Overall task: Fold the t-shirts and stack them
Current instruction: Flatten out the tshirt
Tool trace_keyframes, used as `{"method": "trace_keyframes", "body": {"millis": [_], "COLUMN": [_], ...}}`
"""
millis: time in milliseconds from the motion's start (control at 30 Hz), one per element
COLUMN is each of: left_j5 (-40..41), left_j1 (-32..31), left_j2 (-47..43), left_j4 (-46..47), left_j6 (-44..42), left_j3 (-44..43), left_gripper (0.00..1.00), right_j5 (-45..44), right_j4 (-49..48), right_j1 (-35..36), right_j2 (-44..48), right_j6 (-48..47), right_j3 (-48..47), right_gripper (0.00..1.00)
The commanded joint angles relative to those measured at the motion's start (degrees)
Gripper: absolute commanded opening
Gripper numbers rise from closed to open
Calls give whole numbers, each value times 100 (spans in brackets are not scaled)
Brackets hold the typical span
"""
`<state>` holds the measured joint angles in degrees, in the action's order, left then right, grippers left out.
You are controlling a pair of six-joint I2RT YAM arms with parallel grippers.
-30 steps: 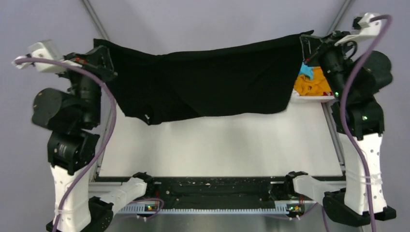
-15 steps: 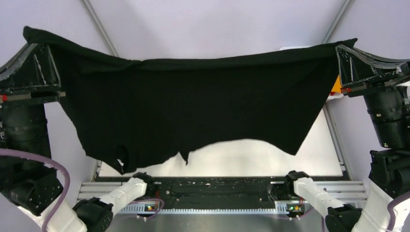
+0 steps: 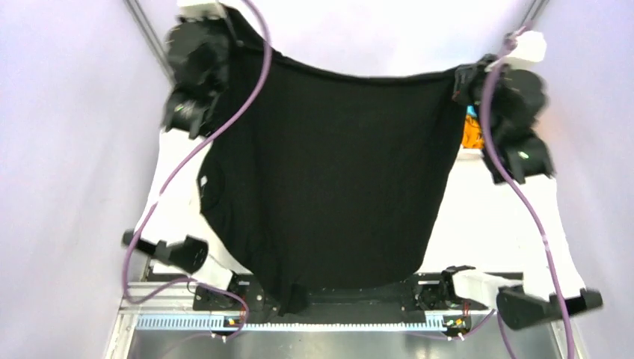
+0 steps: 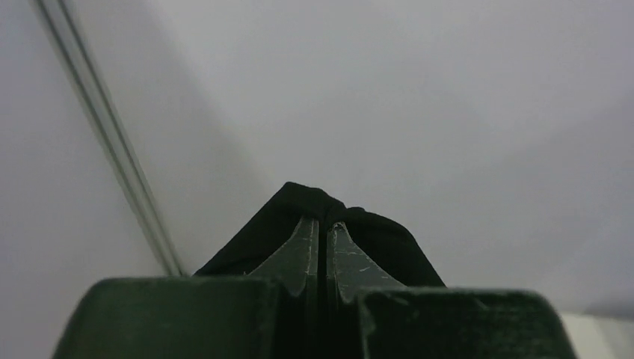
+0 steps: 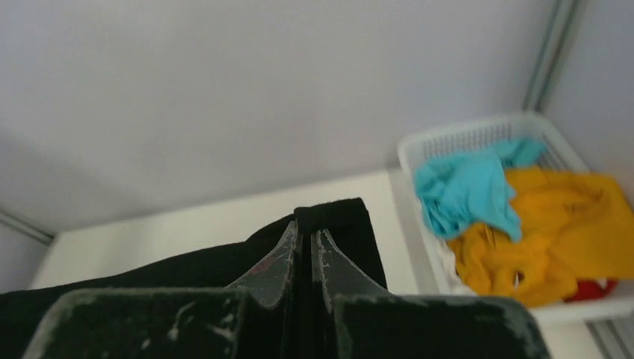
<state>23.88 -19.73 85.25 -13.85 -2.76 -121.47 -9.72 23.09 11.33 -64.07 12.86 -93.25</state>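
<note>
Both sets of fingers clamp tight on the black t-shirt [image 3: 336, 172] — our left gripper [image 4: 323, 224] and right gripper [image 5: 306, 224] at its top corners. Against half a second ago, we hold it narrower — hanging longer over the table [image 3: 478, 224].

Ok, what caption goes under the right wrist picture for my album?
Right claw pinching the big black fabric t-shirt, white plastic lattice basket beyond.

Bright diffuse light, soft shadows; top view motion-blurred, wrist cams' foreground soft.

Robot lab: white table [image 3: 482, 232], metal frame posts [image 3: 146, 34]
</note>
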Motion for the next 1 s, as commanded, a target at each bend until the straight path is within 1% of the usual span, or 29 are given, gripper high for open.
{"method": "trace_keyframes", "body": {"millis": [0,67,167,233,300,433,467,600,733,800,833,867,900,967], "left_j5": [12,-458,-1109,-1374,-1426,-1471,-1480,-1329,-1226,-1244,-1232,-1228,-1225,-1165], "left_j1": [525,788,1018,1049,1049,1059,1064,1067,1067,1067,1067,1072,1068,1067], "left_j2": [1187,1822,2811,3446,4031,5063,5226,5559,5939,6097,6173,6253,6344,6506], "left_j4": [-161,-179,-212,-110,-59,-188,-76,717,1288,1615,1765,1853,1921,1987], "left_j6": [159,249,556,616,697,946,996,1267,1578,1755,1849,1938,1998,2167], "left_j3": [591,705,556,431,225,-589,-685,-746,-1104,-1238,-1299,-1380,-1497,-1760], "left_gripper": [0,0,0,9,12,13,14,25,31,41,52,65,73,90], "right_j5": [-1444,-1330,-1058,-957,-879,-652,-616,-798,-1077,-1264,-1337,-1403,-1407,-1430], "right_j4": [-424,-573,-835,-890,-887,-846,-871,-992,-1135,-1163,-1231,-1304,-1338,-1244], "right_j1": [-42,-43,-47,-102,-176,-296,-299,-316,-318,-318,-316,-324,-322,-325], "right_j2": [-747,-1246,-2177,-2906,-3642,-4888,-5128,-5883,-6364,-6510,-6559,-6613,-6666,-6765], "right_j6": [411,445,445,481,551,575,554,456,282,278,275,281,268,302], "right_j3": [1032,1273,1306,1131,779,-18,-187,-857,-1394,-1596,-1655,-1710,-1791,-2041], "right_gripper": [0,0,0,0,0,0,0,3,7,11,15,21,25,41]}}
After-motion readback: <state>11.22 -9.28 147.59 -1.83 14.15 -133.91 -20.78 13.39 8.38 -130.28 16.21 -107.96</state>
